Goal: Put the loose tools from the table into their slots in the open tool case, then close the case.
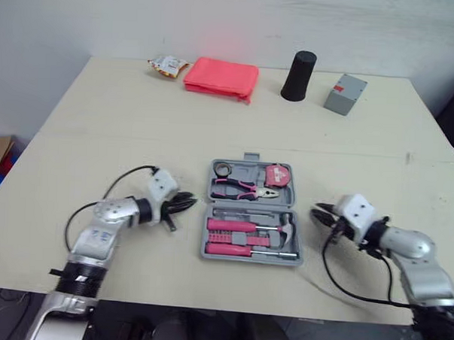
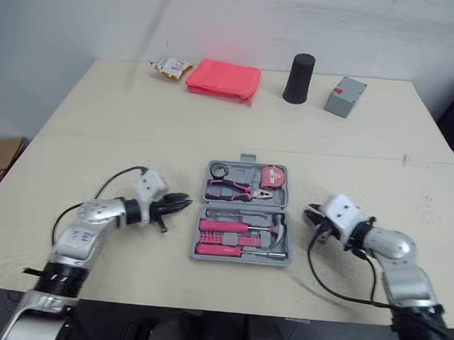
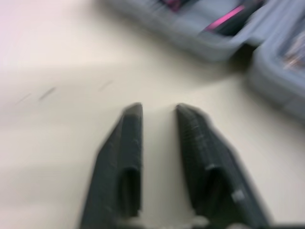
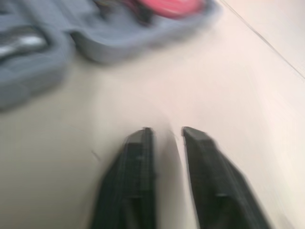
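Tool case (image 1: 252,224): open, flat on counter (image 1: 213,132), mid front edge; pliers (image 1: 245,189), hammer (image 1: 285,227), tape measure (image 1: 278,174) slotted.
Left fingers (image 3: 125,152): slightly parted, empty, just beside case, toward counter's left edge.
Right fingers (image 4: 138,167): slightly parted, empty, near case, toward right edge.

Silver arms (image 1: 104,229), black cables (image 1: 341,288), black tools (image 3: 159,109) (image 4: 164,131)

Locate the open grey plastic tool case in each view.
Left eye view: grey plastic tool case at the picture's centre.
Right eye view: centre too.
Left wrist view: beyond the left gripper, at.
Right wrist view: beyond the right gripper, at.
Shared landmark: pink tools inside the case.
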You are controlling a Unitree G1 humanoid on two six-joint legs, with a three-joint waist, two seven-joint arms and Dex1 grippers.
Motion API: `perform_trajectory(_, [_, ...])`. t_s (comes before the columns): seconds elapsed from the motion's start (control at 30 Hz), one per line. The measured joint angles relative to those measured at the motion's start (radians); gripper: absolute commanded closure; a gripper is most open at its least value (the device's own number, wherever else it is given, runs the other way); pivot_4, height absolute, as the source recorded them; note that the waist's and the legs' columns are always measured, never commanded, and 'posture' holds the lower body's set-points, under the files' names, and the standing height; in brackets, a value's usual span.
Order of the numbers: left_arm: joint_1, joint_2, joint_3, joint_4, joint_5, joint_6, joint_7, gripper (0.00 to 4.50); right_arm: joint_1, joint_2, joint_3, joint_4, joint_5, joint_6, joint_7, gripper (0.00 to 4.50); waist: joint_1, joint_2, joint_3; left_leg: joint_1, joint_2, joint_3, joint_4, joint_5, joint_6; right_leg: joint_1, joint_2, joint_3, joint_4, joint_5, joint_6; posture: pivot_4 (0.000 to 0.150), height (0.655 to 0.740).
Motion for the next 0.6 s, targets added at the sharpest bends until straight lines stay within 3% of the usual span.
perform_trajectory(0.03, [-0.020, 0.015, 0.021, -0.001, -0.016, 0.067, 0.006, 1.87, -0.008, -0.007, -0.052, -0.064, 0.075, 0.175, -0.030, 1.60, 0.000, 0.000, 0.001, 0.000, 0.000, 0.000, 0.000, 0.000, 0.000, -0.001, 0.000, 0.000, 0.001, 0.000, -0.001, 0.150, 0.7400])
perform_trajectory(0.13, [-0.100, 0.017, 0.026, -0.026, -0.047, 0.221, 0.027, 0.88, -0.081, -0.043, -0.086, -0.171, 0.206, 0.542, -0.080, 0.45, 0.004, -0.002, 0.003, -0.001, 0.000, -0.001, 0.000, 0.000, 0.000, -0.002, -0.001, -0.001, 0.001, 0.001, -0.002, 0.150, 0.7400])
perform_trajectory(0.2, [-0.169, 0.019, 0.022, -0.048, -0.063, 0.324, 0.039, 0.01, -0.156, -0.064, -0.088, -0.227, 0.274, 0.765, -0.109, 0.38, 0.006, -0.004, 0.003, -0.002, 0.000, -0.002, 0.000, 0.000, 0.000, -0.002, -0.001, -0.002, 0.001, 0.002, -0.002, 0.150, 0.7400])
perform_trajectory(0.27, [-0.282, 0.007, 0.012, -0.056, -0.093, 0.515, 0.063, 0.01, -0.297, -0.056, -0.082, -0.254, 0.349, 1.050, -0.162, 0.38, 0.006, -0.004, 0.004, -0.004, 0.000, -0.001, -0.001, 0.000, 0.000, -0.005, -0.001, -0.002, 0.001, 0.002, -0.002, 0.150, 0.7400])
perform_trajectory(0.4, [-0.383, -0.029, -0.059, -0.071, -0.093, 0.739, 0.136, 0.01, -0.510, 0.056, -0.081, -0.238, 0.374, 1.367, -0.281, 0.38, 0.002, -0.004, 0.003, -0.019, 0.000, 0.001, 0.001, 0.004, -0.003, -0.023, 0.001, 0.000, 0.005, 0.001, -0.002, 0.150, 0.7400])
perform_trajectory(0.5, [-0.449, -0.112, -0.074, -0.068, -0.094, 0.840, 0.199, 0.01, -0.612, 0.118, -0.025, -0.198, 0.384, 1.439, -0.368, 0.38, 0.006, -0.004, 0.003, -0.034, 0.001, 0.001, 0.004, 0.008, -0.004, -0.039, 0.002, 0.000, 0.011, 0.001, -0.002, 0.150, 0.7400])
perform_trajectory(0.6, [-0.480, -0.136, -0.073, -0.064, -0.089, 0.894, 0.250, 0.01, -0.652, 0.157, -0.001, -0.137, 0.385, 1.451, -0.448, 0.38, 0.006, -0.004, 0.003, -0.034, 0.001, 0.001, 0.005, 0.008, -0.005, -0.040, 0.002, 0.000, 0.011, 0.001, -0.003, 0.150, 0.7400])
